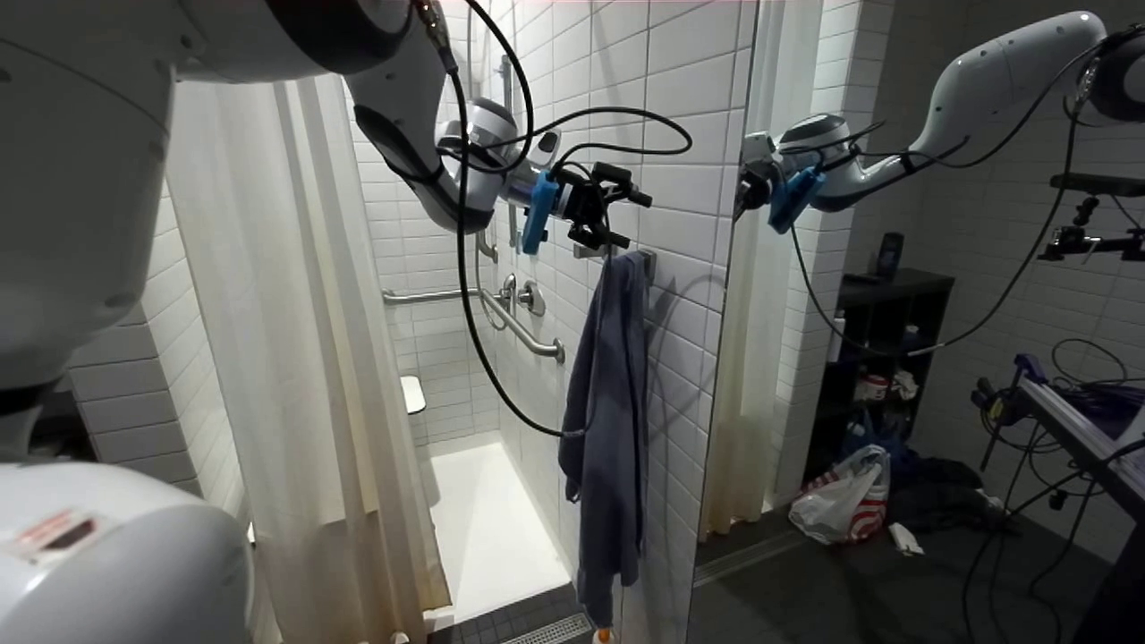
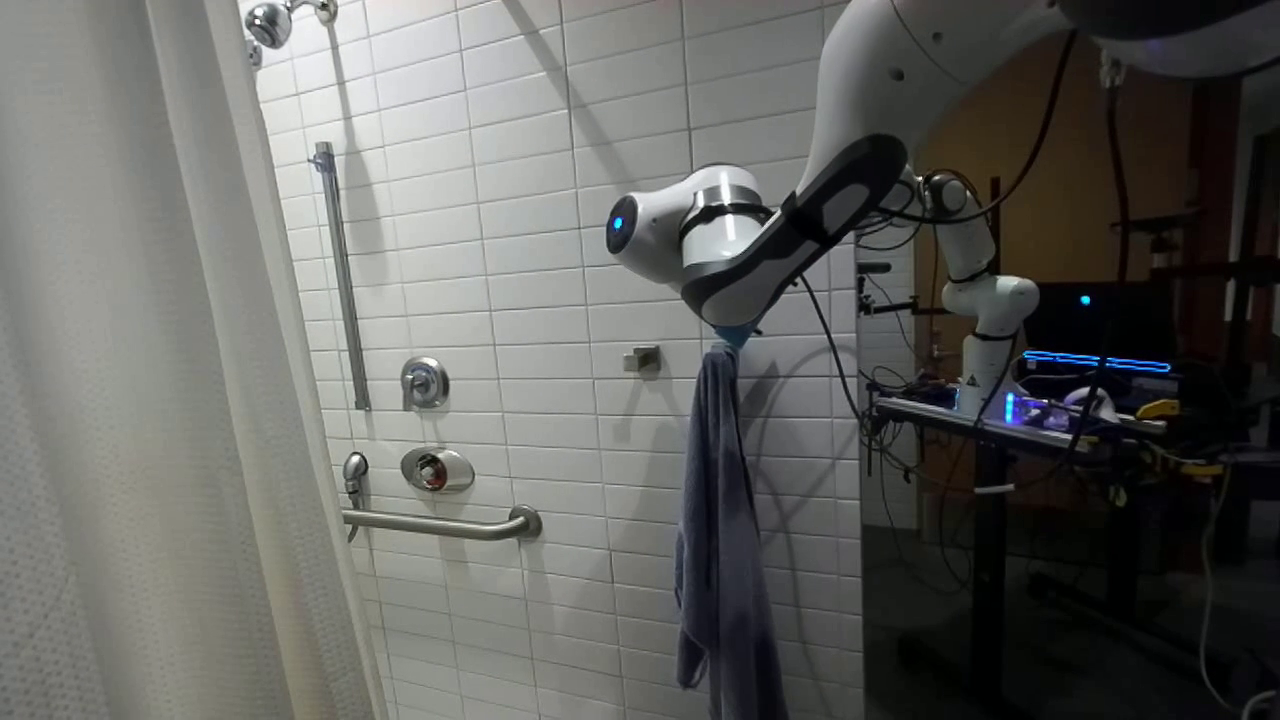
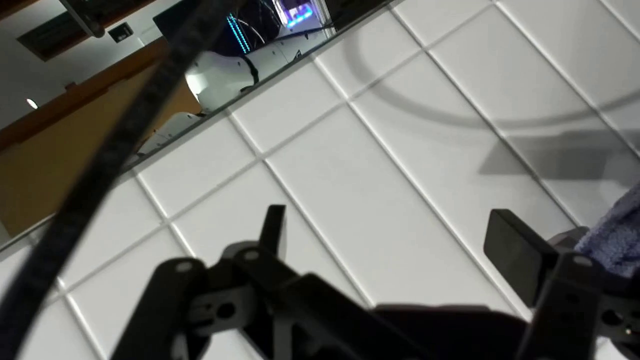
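My gripper (image 1: 631, 219) (image 3: 390, 230) stands wide open near the white tiled wall, with only bare tile showing between its fingers in the wrist view. A blue-grey towel (image 1: 610, 402) (image 2: 722, 520) hangs down the wall just below it. The towel's edge (image 3: 617, 240) shows at the right of the wrist view, beyond one finger; whether they touch I cannot tell. A metal hook (image 1: 648, 261) is partly visible at the towel's top. Another square metal hook (image 2: 642, 359) on the wall holds nothing. The arm hides the gripper in an exterior view where its blue part (image 2: 737, 333) shows above the towel.
A pale shower curtain (image 1: 295, 358) (image 2: 170, 350) hangs beside the arm. Grab bars (image 1: 528, 331) (image 2: 440, 524) and shower valves (image 2: 425, 383) are on the tiled wall. A mirror (image 1: 760, 429) stands beside the towel. A loose black cable (image 1: 465, 268) loops from the arm.
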Controlling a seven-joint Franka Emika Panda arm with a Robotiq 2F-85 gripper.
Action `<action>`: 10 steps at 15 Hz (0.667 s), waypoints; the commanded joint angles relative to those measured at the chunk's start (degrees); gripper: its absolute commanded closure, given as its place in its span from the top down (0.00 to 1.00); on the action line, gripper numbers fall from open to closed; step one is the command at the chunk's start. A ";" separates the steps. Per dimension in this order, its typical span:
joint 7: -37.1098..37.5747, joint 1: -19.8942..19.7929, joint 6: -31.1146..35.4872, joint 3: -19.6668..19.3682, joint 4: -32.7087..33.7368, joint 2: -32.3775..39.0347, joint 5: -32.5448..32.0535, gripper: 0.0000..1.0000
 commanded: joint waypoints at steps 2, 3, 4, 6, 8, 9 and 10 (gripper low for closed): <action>-8.90 -3.33 1.43 1.86 3.18 2.18 1.13 1.00; -10.74 -3.81 2.13 1.96 3.00 2.26 1.07 1.00; -12.46 -3.65 1.84 2.26 3.82 2.90 1.36 1.00; -15.19 -3.86 2.56 2.27 5.14 3.86 0.79 1.00; -17.23 -3.71 3.98 2.36 4.09 3.46 0.07 1.00; -20.81 -3.69 4.99 2.37 4.17 3.78 -0.90 1.00; -23.40 -3.51 5.35 2.18 3.94 4.05 -2.12 1.00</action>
